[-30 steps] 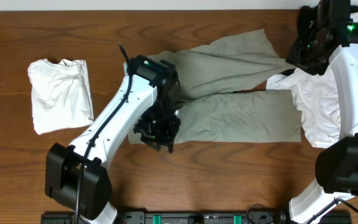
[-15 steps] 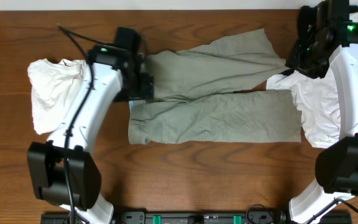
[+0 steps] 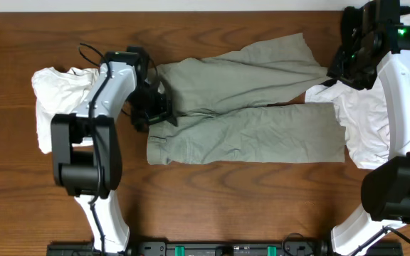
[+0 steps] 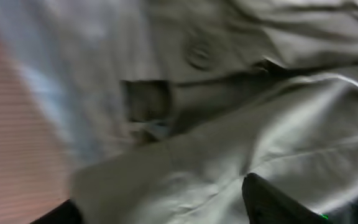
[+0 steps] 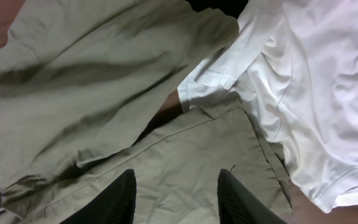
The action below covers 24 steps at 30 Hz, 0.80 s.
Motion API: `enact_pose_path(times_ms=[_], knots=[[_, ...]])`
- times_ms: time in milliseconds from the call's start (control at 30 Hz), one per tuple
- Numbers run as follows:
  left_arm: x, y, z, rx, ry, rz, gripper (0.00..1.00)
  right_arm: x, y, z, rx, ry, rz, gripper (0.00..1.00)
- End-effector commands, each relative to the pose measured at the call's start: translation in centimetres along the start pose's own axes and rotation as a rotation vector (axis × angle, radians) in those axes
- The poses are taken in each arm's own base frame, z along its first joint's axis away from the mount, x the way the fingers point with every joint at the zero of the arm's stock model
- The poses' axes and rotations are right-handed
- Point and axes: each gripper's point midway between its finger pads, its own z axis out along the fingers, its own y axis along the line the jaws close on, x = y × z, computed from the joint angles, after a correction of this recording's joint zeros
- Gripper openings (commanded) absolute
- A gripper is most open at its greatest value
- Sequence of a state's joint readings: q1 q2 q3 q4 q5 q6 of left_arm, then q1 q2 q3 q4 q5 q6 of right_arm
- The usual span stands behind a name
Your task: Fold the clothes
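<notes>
Brown wooden table (image 3: 226, 206) below, crumpled white shirt (image 3: 66, 107) at far left, then left gripper (image 3: 155, 114) down at the waist end of the khaki trousers (image 3: 262, 139), fingers seemingly apart with cloth between, though too blurred to tell any grip. Trousers flat mid-table, legs running rightward. Farther right, right gripper (image 5: 176, 180) poised over the leg ends beside a white garment heap (image 3: 365, 121), fingers apart, nothing between.

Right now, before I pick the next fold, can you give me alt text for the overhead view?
Khaki-grey trousers lie spread across a wooden table, waist left, legs right. The left gripper is at their waist, a crumpled white shirt beyond it; the right gripper is above the leg ends, by a white garment.
</notes>
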<state>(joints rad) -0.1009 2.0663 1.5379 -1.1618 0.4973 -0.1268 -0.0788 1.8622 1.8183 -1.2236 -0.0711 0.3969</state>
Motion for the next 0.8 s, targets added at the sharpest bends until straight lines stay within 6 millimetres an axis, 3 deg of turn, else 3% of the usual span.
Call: enact_pose_path(times_ms=[0, 33, 67, 200, 400, 567, 767], knots=[[0.7, -3.4, -1.0, 0.183, 0.02, 0.082, 0.2, -0.3, -0.1, -0.9, -0.008, -0.023, -0.013, 0.41], [1.0, -3.8, -1.3, 0.203, 0.021, 0.102, 0.09, -0.3, -0.1, -0.9, -0.008, -0.023, -0.013, 0.41], [1.5, -4.3, -1.8, 0.225, 0.024, 0.124, 0.07, -0.3, -0.1, -0.9, -0.007, -0.023, -0.013, 0.41], [4.9, -6.7, -4.3, 0.33, 0.05, 0.277, 0.06, -0.4, -0.1, -0.9, -0.008, -0.024, -0.013, 0.41], [12.3, -7.9, -6.4, 0.276, 0.174, 0.385, 0.06, -0.4, 0.0, -0.9, -0.009, -0.025, -0.013, 0.41], [16.8, -7.2, -5.2, 0.109, 0.328, 0.436, 0.06, 0.6, -0.4, -0.9, 0.007, 0.014, -0.019, 0.41], [20.9, -6.5, -1.6, 0.002, 0.493, 0.475, 0.06, 3.7, -2.5, -1.3, 0.1, 0.139, -0.054, 0.42]])
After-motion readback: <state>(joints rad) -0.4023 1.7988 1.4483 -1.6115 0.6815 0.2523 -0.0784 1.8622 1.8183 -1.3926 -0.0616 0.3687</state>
